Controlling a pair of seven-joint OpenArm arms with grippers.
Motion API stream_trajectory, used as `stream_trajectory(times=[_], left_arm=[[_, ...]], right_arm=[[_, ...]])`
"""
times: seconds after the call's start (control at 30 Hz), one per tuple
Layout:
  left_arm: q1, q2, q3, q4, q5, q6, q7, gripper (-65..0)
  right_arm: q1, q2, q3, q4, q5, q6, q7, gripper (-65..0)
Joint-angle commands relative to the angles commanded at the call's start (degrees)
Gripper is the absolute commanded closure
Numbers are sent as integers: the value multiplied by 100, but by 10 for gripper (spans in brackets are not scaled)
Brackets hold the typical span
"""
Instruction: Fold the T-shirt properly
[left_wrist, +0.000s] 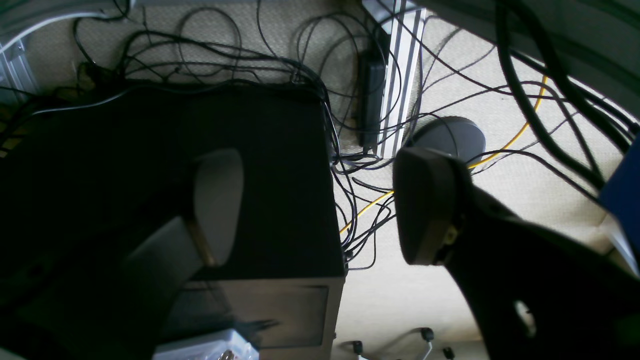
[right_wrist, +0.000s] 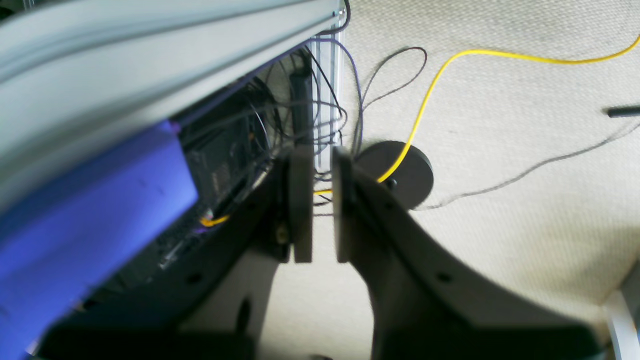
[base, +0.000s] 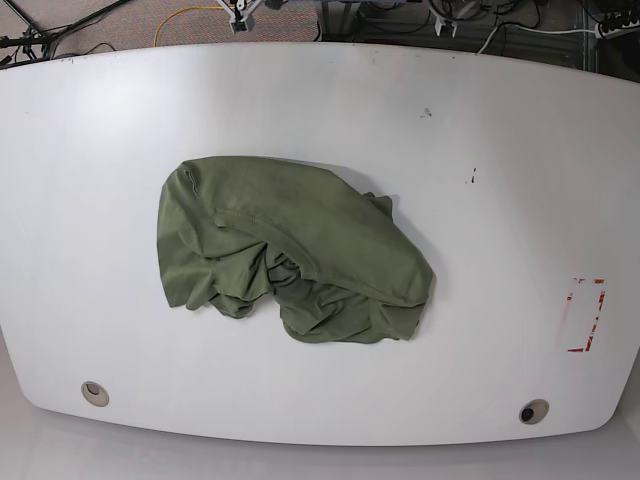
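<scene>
Left wrist view
Left gripper (left_wrist: 320, 205): the jaws are wide open and hold nothing. One finger looks pale, the other finger (left_wrist: 425, 205) looks dark.
Under it: a big black box (left_wrist: 165, 180) on the carpet floor (left_wrist: 525, 165), with lots of thin black wires (left_wrist: 280, 65), a yellow cable (left_wrist: 505, 145) and a round dark disc (left_wrist: 452, 135).
T-shirt: not seen here.

Right wrist view
Right gripper (right_wrist: 314, 205): the jaws are nearly closed, with a thin gap between the two flat fingers (right_wrist: 301, 200). Nothing is in the gap.
Around it: a blurry blue shape (right_wrist: 85, 210) on one side, a pale metal beam (right_wrist: 150, 65) above, the same yellow cable and round disc on the carpet.
T-shirt: not seen here.

Base view
T-shirt (base: 290, 250): olive green, lying in a crumpled heap on the white bench (base: 500, 150), near the middle and a bit to this view's left. It is not folded.
Bench marks: a red-edged mark (base: 585, 315) near this view's right edge.
Arms: only the gripper tips show, at this view's top edge.
</scene>
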Motion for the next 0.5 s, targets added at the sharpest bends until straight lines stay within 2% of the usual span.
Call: stream_trajectory(times=[0.03, 0.1, 0.17, 0.3, 0.5], left_arm=[[83, -17, 5, 145, 2, 2, -1, -448], [773, -103, 33, 1344, 14, 1, -99, -459], [912, -115, 27, 1581, 10, -6, -127, -460], [924, -99, 39, 1554, 22, -8, -162, -458], [428, 10, 102, 863, 22, 35, -228, -450]], right_arm=[[-99, -15, 23, 127, -4, 1, -1, -62], [-729, -142, 216, 1248, -39, -46, 40, -63], [-860, -180, 270, 1528, -42, -49, 58, -63], [-814, -174, 255, 1493, -28, -44, 52, -63], [-128, -81, 123, 379, -13, -69, 32, -64]])
